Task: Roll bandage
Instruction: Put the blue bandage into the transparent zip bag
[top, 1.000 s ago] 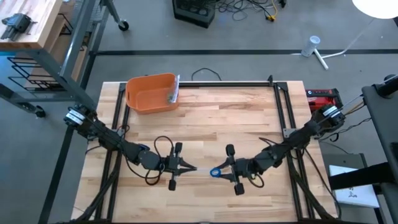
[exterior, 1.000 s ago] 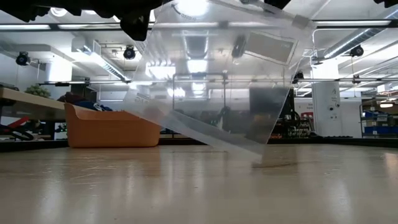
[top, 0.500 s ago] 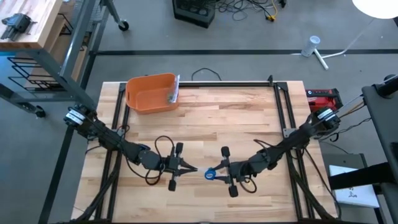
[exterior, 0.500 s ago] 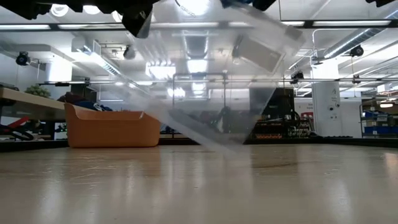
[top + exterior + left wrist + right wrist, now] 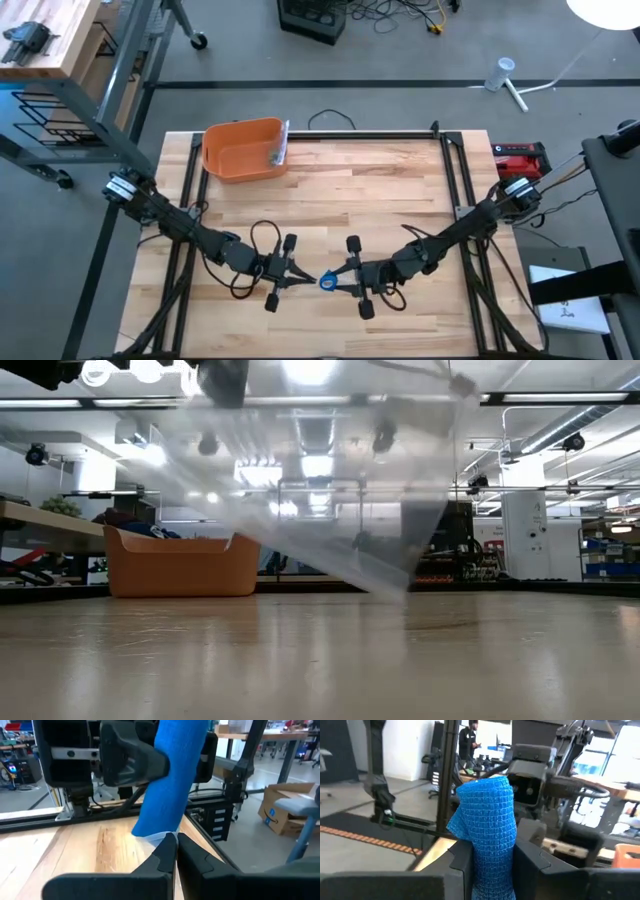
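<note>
A blue bandage roll (image 5: 326, 283) hangs above the near middle of the table, between my two grippers. My right gripper (image 5: 336, 284) comes in from the table's right and is shut on the roll (image 5: 487, 815). My left gripper (image 5: 303, 279) faces it from the left. Its fingertips (image 5: 174, 840) are shut on a thin clear film (image 5: 159, 838) just below the roll (image 5: 172, 775). In the low view a large clear sheet (image 5: 330, 490) hangs down from above, its lowest corner just over the tabletop. My left gripper pinches an edge of the clear film (image 5: 161, 837) at its fingertips, coming in level from the table's left. The film runs up to the roll's lower end, clear of the table. My right gripper pinches the roll's two sides (image 5: 476, 851) between its fingers (image 5: 461, 862), level from the table's right. The roll stands up out of the fingers, lifted clear of the table.
An orange bin (image 5: 243, 150) stands at the table's far left, also seen in the low view as the orange bin (image 5: 180, 565). Black frame rails (image 5: 455, 180) run along the table's sides. Bare wood lies between the bin and the grippers.
My right gripper has carried the roll toward the table's left, close up to my left gripper, so the gap between them has closed. In the low view the clear sheet has swung and its lower corner has lifted off the tabletop.
</note>
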